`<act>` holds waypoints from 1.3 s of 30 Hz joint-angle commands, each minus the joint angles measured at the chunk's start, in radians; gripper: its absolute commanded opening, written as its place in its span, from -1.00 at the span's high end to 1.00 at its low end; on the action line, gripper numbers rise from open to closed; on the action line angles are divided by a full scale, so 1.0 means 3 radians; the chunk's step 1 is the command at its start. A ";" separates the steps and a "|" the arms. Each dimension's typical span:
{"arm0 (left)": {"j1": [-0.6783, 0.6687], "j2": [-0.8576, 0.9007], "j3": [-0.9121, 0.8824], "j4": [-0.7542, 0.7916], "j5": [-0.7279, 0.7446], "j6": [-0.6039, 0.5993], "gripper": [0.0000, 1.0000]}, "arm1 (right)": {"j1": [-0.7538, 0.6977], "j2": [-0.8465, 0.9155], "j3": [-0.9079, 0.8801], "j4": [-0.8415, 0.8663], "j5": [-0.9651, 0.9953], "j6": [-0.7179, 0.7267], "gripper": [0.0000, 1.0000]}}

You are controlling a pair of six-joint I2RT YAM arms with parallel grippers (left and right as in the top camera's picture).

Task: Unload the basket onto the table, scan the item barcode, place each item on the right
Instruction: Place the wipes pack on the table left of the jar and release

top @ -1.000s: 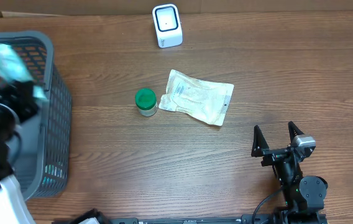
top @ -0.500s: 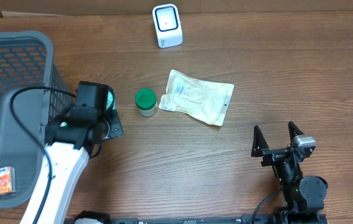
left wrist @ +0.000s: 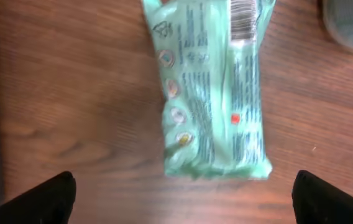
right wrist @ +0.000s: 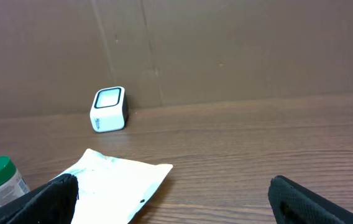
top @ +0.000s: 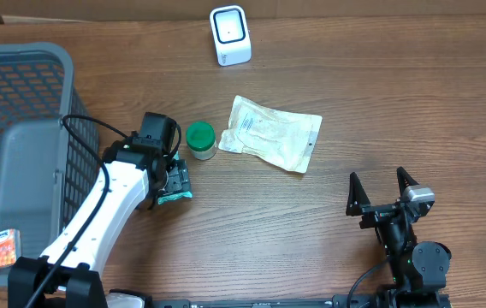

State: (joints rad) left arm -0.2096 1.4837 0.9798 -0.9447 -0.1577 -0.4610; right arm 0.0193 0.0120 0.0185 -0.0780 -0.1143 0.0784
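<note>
Green packet (left wrist: 214, 93) flat on table (top: 397, 94), left-centre of overhead frame, printed side up.
Left gripper (left wrist: 186, 200) sits directly over it, fingers spread wide and clear of the packet on both sides, nothing held. Barcode visible at top edge of left wrist frame. Green-lidded jar (top: 200, 139) just upper right of packet, white pouch (top: 270, 133) beyond that, scanner (top: 230, 35) top centre. Right gripper (top: 377, 184) at lower right, jaws wide apart, empty.
</note>
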 commanded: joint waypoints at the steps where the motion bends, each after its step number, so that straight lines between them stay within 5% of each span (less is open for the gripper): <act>1: 0.0092 -0.0056 0.0381 -0.0223 -0.0055 0.0083 -0.86 | -0.0022 -0.0023 -0.0036 0.0019 0.0038 -0.0001 -1.00; 10: 0.0366 -0.0487 0.1002 -0.0572 -0.0385 0.0501 -0.84 | -0.0022 -0.0023 -0.0036 0.0019 0.0038 -0.0001 -1.00; 15: 0.1195 -0.0594 0.0998 -0.0552 -0.0381 0.1329 -0.83 | -0.0022 -0.0023 -0.0036 0.0019 0.0038 -0.0001 -1.00; 18: 0.1479 -0.0593 0.0998 -0.0544 -0.0357 0.1409 -0.82 | -0.0022 -0.0023 -0.0036 0.0019 0.0038 -0.0001 -1.00; 27: 0.1377 -0.0689 0.1136 -0.0409 -0.0004 0.1410 -0.77 | -0.0022 -0.0023 -0.0036 0.0019 0.0038 -0.0001 -1.00; 33: 0.1339 -0.0865 0.1939 -0.0800 0.0270 0.0750 -1.00 | -0.0022 -0.0023 -0.0036 0.0019 0.0038 -0.0001 -1.00; 39: 0.1339 -0.1010 0.2294 -0.0945 0.0270 0.0749 -1.00 | -0.0022 -0.0023 -0.0036 0.0019 0.0038 -0.0001 -1.00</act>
State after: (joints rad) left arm 0.1932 1.2049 1.6375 -1.2209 -0.0982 -0.2020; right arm 0.0193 0.0120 0.0185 -0.0776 -0.1146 0.0780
